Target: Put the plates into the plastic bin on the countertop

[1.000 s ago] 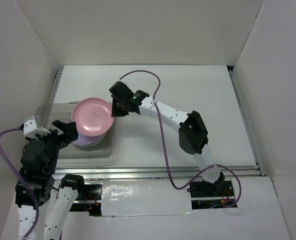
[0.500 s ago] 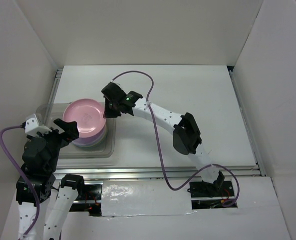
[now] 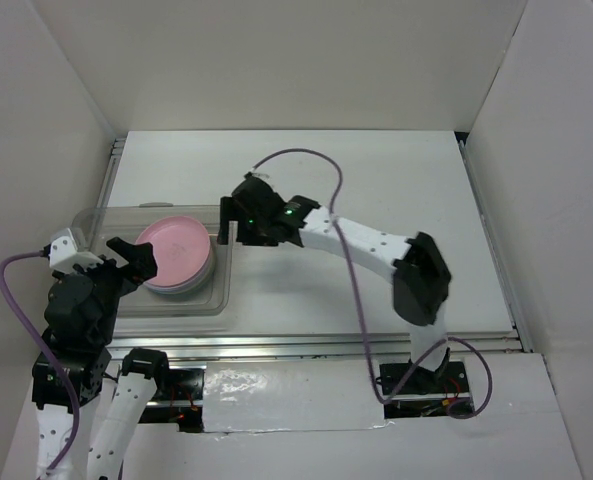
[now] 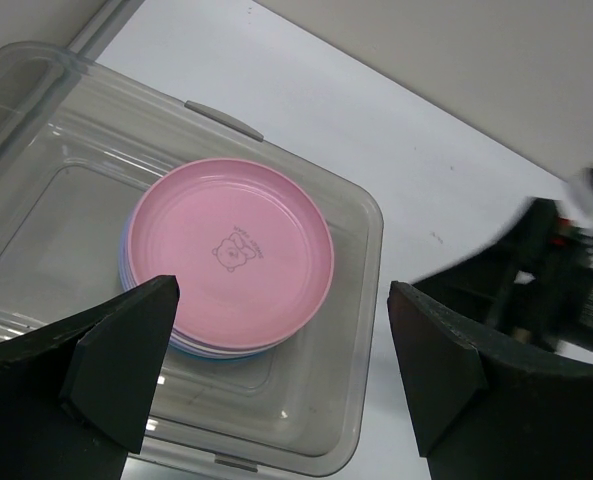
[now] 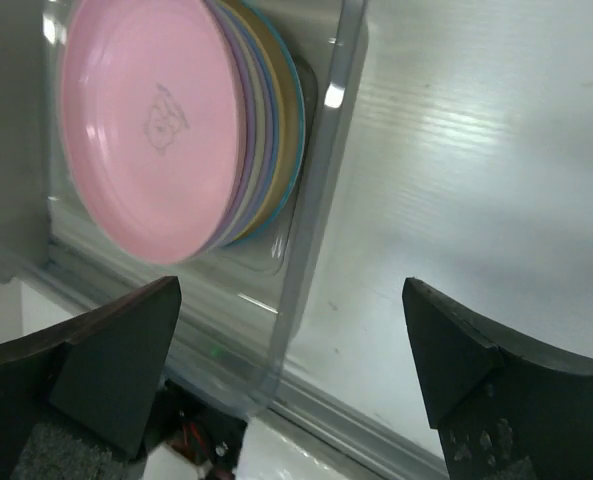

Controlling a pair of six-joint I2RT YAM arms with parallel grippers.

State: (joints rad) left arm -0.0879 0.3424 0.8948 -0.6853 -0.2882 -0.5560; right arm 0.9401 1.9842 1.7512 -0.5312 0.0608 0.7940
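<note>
Several plates (image 5: 264, 120) sit stacked inside the clear plastic bin (image 4: 361, 215), a pink plate (image 4: 231, 250) on top, with purple, yellow and blue rims showing under it. The bin rests at the left of the white table (image 3: 376, 180). Both arms' fingers are spread wide and grip nothing: the left end effector (image 3: 131, 258) hangs over the bin's near side, and the right end effector (image 3: 226, 222) is just beside its right wall.
</note>
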